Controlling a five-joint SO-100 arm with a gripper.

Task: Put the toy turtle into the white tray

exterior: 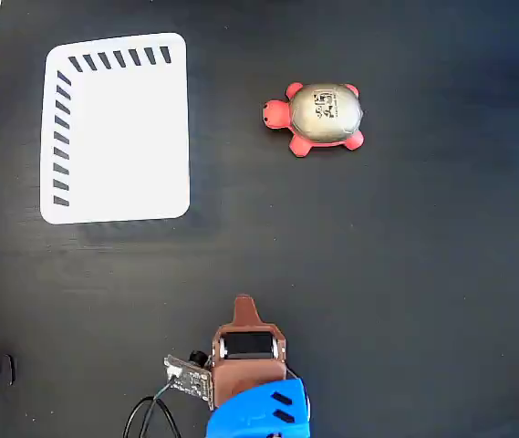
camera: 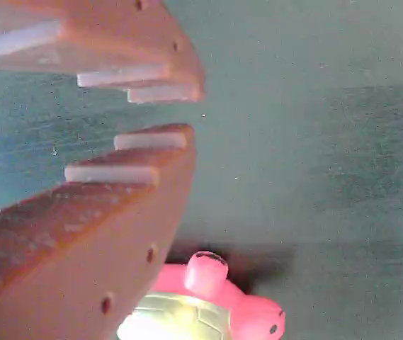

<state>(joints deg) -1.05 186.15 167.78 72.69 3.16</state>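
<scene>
Brown-fingered gripper (exterior: 243, 303) sits low at the tabletop's (exterior: 405, 274) bottom edge in the fixed view, pointing up, jaws slightly parted, empty. Toy turtle (exterior: 318, 117) rests mid-top, well apart from the white tray (exterior: 118, 128) near the top-left corner.

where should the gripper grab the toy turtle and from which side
Probably best from straight above, closing across the domed shell of the toy turtle. In the fixed view it sits flat and upright, head pointing left toward the white tray, with feet sticking out at the corners. Gripping the shell's narrower front-and-back sides, between the feet, should avoid them.
</scene>
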